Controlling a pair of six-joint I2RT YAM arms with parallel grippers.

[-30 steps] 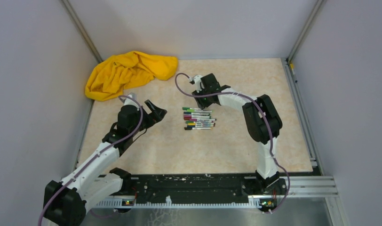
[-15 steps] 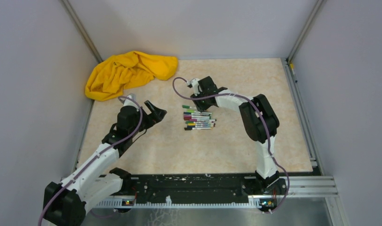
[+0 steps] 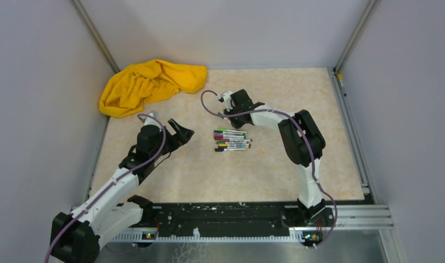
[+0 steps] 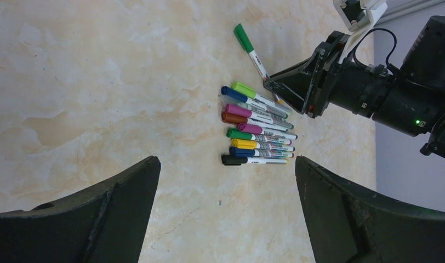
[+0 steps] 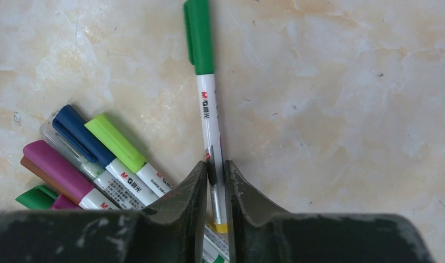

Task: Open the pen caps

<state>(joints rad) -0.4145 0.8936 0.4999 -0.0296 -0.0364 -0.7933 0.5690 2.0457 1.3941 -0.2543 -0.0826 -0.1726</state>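
Observation:
Several pens (image 4: 256, 131) with white barrels and coloured caps lie side by side on the table, also in the top view (image 3: 231, 140). All caps in view sit on their pens. My right gripper (image 5: 215, 164) is shut on the barrel of one green-capped pen (image 5: 208, 109), angled away from the row; its green cap (image 5: 198, 35) points away from the fingers. This gripper also shows in the left wrist view (image 4: 271, 83) and the top view (image 3: 229, 113). My left gripper (image 4: 226, 160) is open and empty, above bare table left of the row (image 3: 182, 131).
A crumpled yellow cloth (image 3: 149, 85) lies at the back left corner. Grey walls close the table on the left, back and right. A metal rail (image 3: 363, 213) runs along the near edge.
My right gripper has shifted slightly left and down over the pens. The green-capped pen has left its spot at the top of the row. My left gripper has barely moved.

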